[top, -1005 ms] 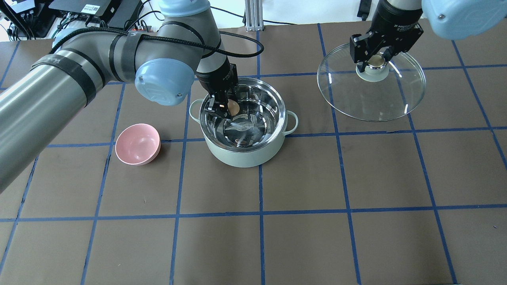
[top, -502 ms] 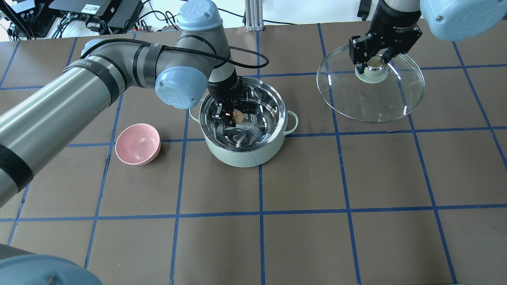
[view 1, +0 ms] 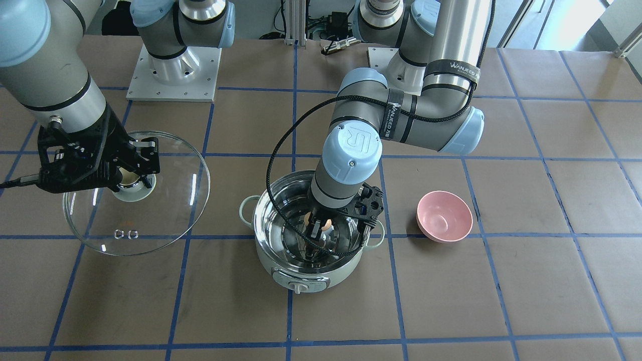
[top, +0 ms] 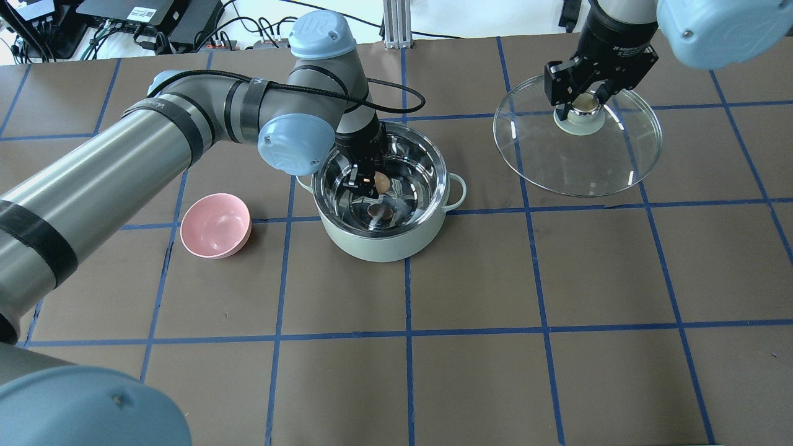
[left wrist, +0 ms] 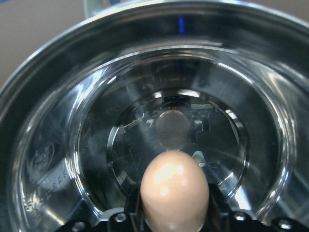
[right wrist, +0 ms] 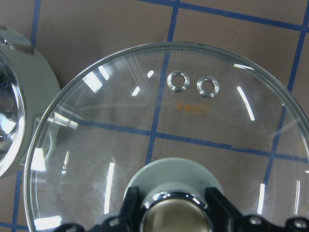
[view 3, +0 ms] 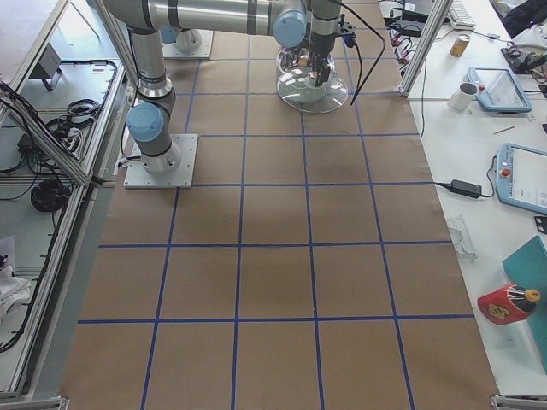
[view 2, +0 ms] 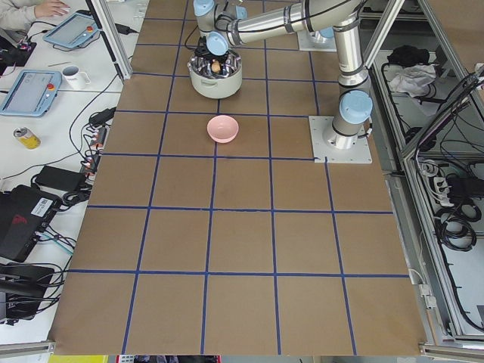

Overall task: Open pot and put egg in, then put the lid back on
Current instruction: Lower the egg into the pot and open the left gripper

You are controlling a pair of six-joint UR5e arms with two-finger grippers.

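Observation:
The mint-green pot [top: 384, 244] stands open at mid-table, its steel inside bare. My left gripper [top: 372, 184] reaches down inside it, shut on the tan egg [top: 382, 182], which hangs above the pot's floor. The left wrist view shows the egg [left wrist: 175, 191] between the fingers over the pot's centre. In the front view the egg [view 1: 326, 225] sits inside the pot [view 1: 301, 278]. My right gripper [top: 584, 99] is shut on the knob of the glass lid [top: 576, 155] and holds it level, off to the pot's right. The lid [right wrist: 159, 121] fills the right wrist view.
A pink bowl [top: 215, 225] lies on the table left of the pot, apart from it. My left arm's wrist [top: 291, 142] hangs over the pot. Cables and electronics lie beyond the table's far edge.
My left gripper has carried the egg lower and further toward the middle of the pot. The right gripper and lid have barely shifted.

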